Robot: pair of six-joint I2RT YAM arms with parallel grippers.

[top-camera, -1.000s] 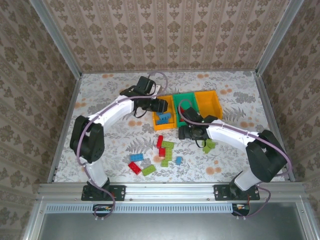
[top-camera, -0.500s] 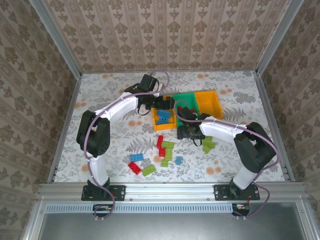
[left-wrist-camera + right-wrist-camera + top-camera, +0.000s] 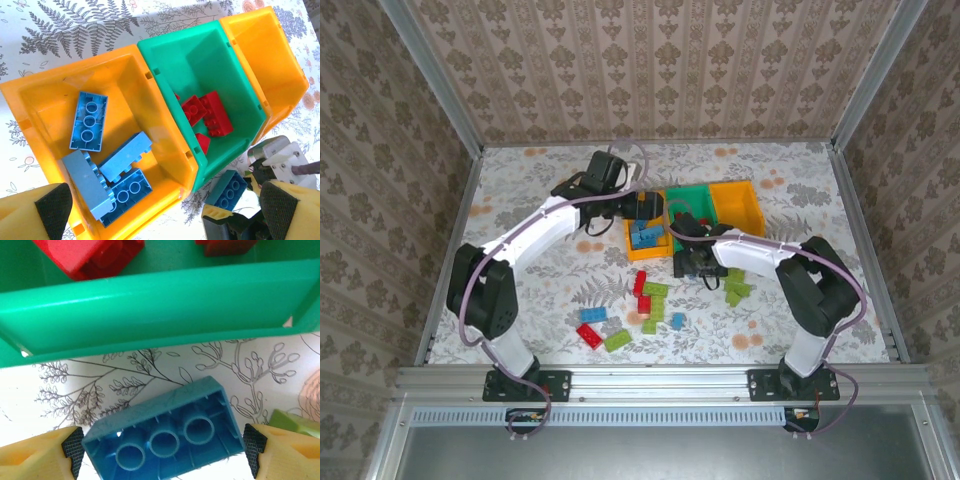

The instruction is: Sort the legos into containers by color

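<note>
My right gripper (image 3: 162, 452) is closing on a blue lego (image 3: 165, 425), upside down on the table in front of the green container (image 3: 150, 310). From above, that gripper (image 3: 692, 264) sits at the green container's near edge. My left gripper (image 3: 165, 215) hangs open and holds nothing over the left orange-yellow container (image 3: 125, 100), which holds several blue legos (image 3: 89, 121). Red legos (image 3: 207, 112) lie in the green container (image 3: 200, 60). The right orange-yellow container (image 3: 260, 60) has nothing in it. The blue lego (image 3: 227, 189) between my right gripper's fingers also shows below the green container.
Loose legos lie on the flowered tablecloth near the front: red (image 3: 640, 283), light green (image 3: 655, 290), blue (image 3: 592, 315), another red (image 3: 588, 335) and a light green cluster (image 3: 737, 290) beside my right arm. Metal rails (image 3: 450, 250) and papered walls ring the table.
My right gripper has come down at the front of the green container around the blue lego. My left gripper has risen slightly over the left container.
</note>
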